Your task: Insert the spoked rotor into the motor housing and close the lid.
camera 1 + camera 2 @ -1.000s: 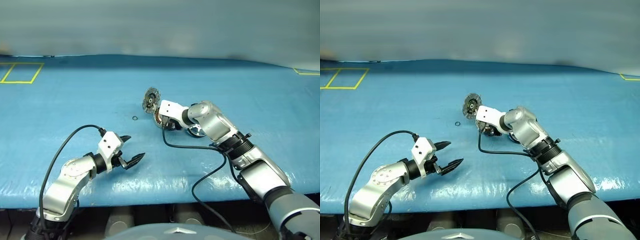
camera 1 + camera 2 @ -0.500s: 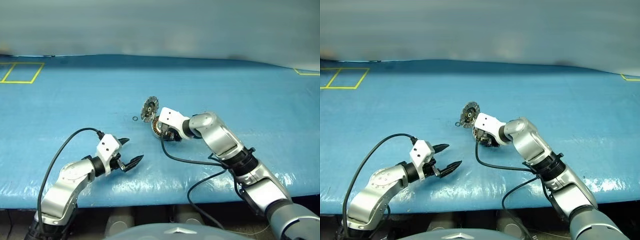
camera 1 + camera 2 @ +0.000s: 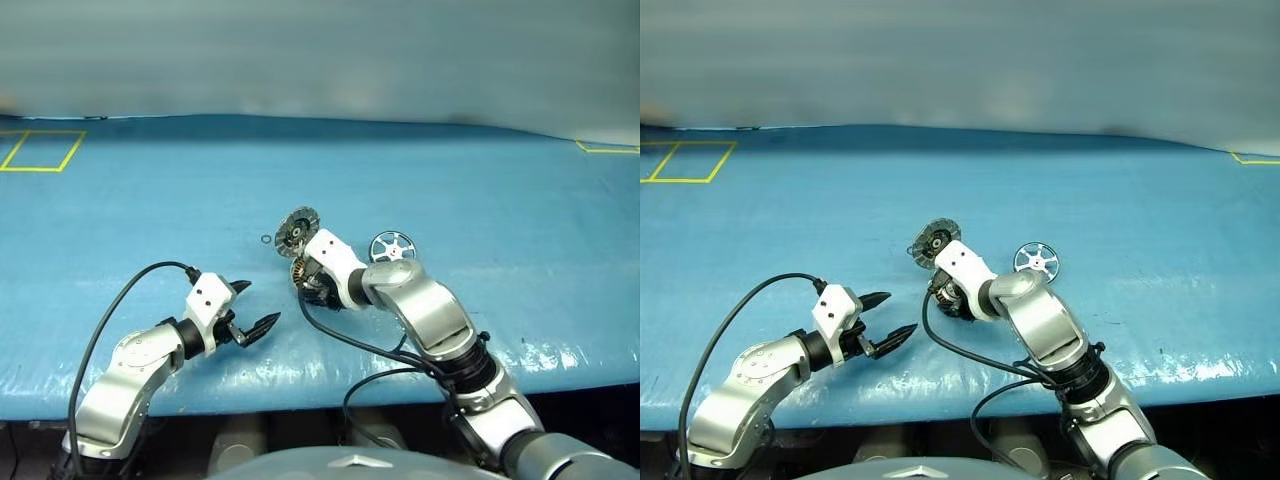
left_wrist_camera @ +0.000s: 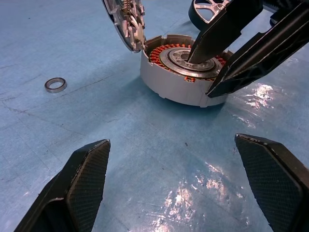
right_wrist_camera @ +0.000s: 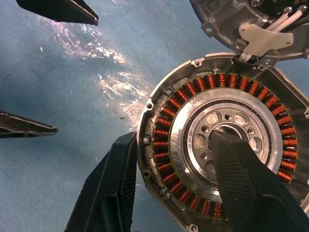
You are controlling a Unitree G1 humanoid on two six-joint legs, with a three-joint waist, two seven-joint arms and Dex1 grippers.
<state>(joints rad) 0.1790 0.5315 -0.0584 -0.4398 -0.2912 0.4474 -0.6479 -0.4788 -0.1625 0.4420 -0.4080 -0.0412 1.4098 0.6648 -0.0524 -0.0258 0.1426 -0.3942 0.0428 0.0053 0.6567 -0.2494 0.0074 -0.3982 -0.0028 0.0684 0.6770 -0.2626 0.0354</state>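
A blue worktop [image 3: 150, 200], covered in a shiny wrinkled sheet, is stretching across the scene and catching glare along its near edge. Yellow tape lines [image 3: 40, 150] are marking out a rectangle at its far left corner, and another yellow mark [image 3: 605, 148] is showing at the far right. A small metal ring [image 4: 55, 85] is lying flat on the sheet.

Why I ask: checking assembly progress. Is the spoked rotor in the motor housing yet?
Out. The spoked rotor lies on the blue table, apart from the motor housing, whose copper windings are exposed.
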